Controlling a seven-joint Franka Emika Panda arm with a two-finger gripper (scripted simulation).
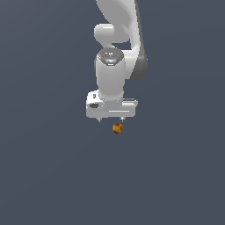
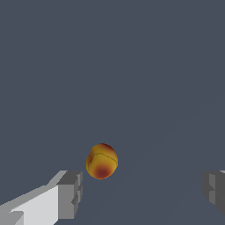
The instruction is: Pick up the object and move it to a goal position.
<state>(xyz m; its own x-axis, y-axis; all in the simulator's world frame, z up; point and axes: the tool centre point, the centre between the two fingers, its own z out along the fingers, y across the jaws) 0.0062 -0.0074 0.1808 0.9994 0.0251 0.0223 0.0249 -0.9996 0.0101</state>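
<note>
Flat, even simulator lighting, and you are getting sharp frames.
You are seeing soft shading on the white arm (image 1: 116, 52), its right flank going grey in the exterior view; the fruit (image 2: 102, 161) is showing crisp, without glare or blur.

Distant exterior view, close wrist view, both on the object (image 1: 117, 128).

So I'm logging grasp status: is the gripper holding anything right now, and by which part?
Nothing is held. The gripper is open, and the fruit-like ball sits beyond the fingertips, nearer one of them, with a gap on both sides.
</note>
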